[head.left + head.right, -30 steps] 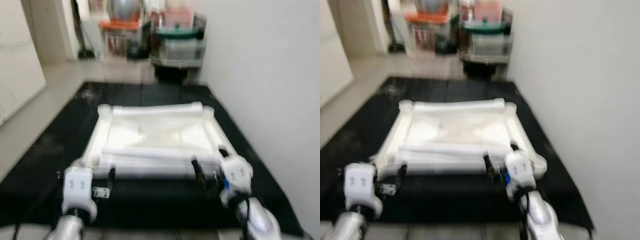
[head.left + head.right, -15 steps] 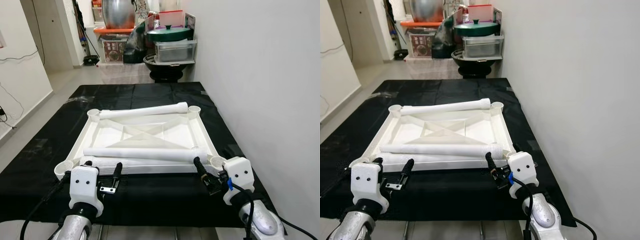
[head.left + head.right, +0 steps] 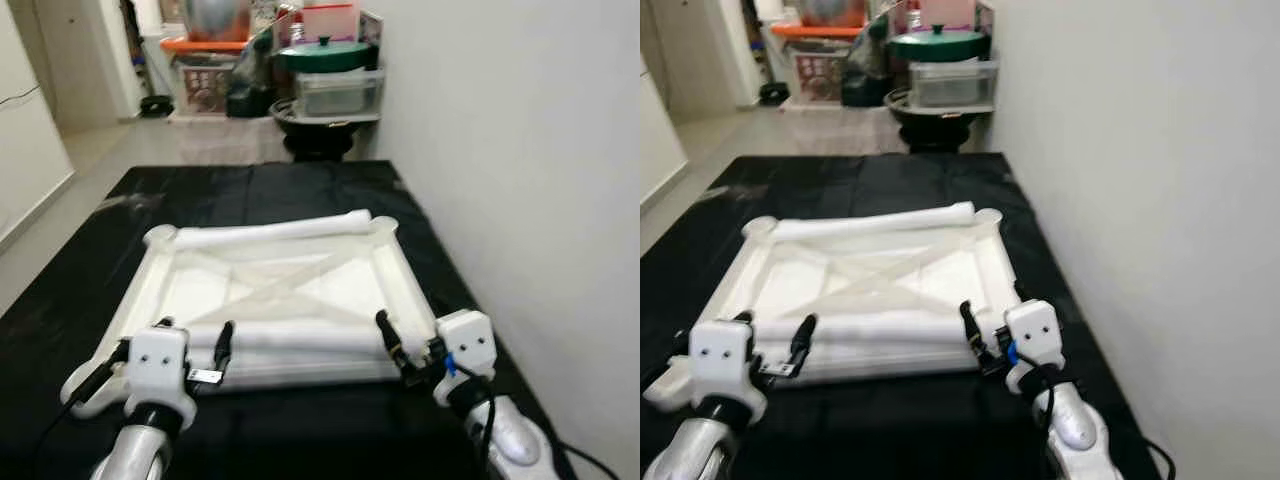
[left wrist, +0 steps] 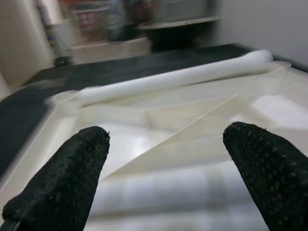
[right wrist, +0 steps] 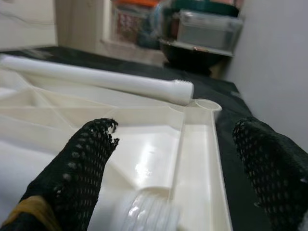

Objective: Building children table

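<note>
White tabletop (image 3: 270, 290) lies upside down on black sheet (image 3: 250, 190), centre of frame, ribs crossing inside. One white leg (image 3: 270, 231) rests along far rim, another leg (image 3: 300, 337) along near rim. Left gripper (image 3: 224, 352) at lower left, fingers spread apart, holding nothing, tips over near leg. Right gripper (image 3: 392, 348) at lower right, fingers also spread, empty, by near right corner. Bins and pot (image 3: 325, 55) stacked at upper centre, white wall (image 3: 520, 150) on right.
</note>
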{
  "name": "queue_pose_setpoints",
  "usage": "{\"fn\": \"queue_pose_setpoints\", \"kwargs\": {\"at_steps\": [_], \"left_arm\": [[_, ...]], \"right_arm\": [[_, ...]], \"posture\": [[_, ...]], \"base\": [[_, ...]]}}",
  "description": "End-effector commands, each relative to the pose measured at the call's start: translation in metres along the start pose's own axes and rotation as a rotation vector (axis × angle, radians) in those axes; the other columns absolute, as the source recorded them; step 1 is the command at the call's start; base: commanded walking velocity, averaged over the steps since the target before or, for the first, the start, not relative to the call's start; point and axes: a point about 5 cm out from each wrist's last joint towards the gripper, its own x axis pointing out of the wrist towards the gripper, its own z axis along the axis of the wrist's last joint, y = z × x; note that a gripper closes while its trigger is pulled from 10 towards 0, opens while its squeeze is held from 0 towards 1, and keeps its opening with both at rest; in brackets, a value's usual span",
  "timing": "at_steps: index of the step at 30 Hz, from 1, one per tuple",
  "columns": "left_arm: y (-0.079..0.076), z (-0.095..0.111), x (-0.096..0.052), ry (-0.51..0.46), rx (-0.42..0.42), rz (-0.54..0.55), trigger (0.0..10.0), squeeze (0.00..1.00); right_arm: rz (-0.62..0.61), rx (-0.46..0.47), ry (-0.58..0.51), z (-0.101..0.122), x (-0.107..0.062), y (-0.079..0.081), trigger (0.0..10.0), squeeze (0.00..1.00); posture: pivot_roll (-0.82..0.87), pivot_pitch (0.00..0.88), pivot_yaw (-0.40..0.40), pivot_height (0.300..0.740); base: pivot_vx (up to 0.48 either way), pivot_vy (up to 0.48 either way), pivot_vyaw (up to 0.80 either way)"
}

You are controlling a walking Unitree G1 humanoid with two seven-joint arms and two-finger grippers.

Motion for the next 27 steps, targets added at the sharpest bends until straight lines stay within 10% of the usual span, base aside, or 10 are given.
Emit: {"fn": "queue_pose_setpoints", "kwargs": {"at_steps": [1, 12, 19, 27], "left_arm": [[0.009, -0.006, -0.004, 0.04, 0.041, 0.037, 10.0, 0.0], [0.011, -0.004, -0.006, 0.005, 0.026, 0.036, 10.0, 0.0], [0.01, -0.008, -0.007, 0.02, 0.022, 0.029, 10.0, 0.0], [0.008, -0.01, -0.005, 0.029, 0.02, 0.012, 10.0, 0.0]], "right_arm": [[0.024, 0.033, -0.021, 0.005, 0.007, 0.005, 10.0, 0.0], [0.026, 0.162, -0.037, 0.016, 0.007, -0.017, 10.0, 0.0], [0.028, 0.283, 0.116, 0.006, -0.017, -0.071, 10.0, 0.0], [0.241, 0.324, 0.299, -0.006, -0.044, -0.071, 10.0, 0.0]], "posture": [[0.02, 0.0, -0.018, 0.74], [0.01, 0.0, -0.017, 0.74], [-0.01, 0.0, -0.007, 0.74], [-0.01, 0.0, 0.003, 0.74]], "base": [[0.0, 0.0, 0.0], [0.0, 0.0, 0.0], [0.0, 0.0, 0.0], [0.0, 0.0, 0.0]]}}
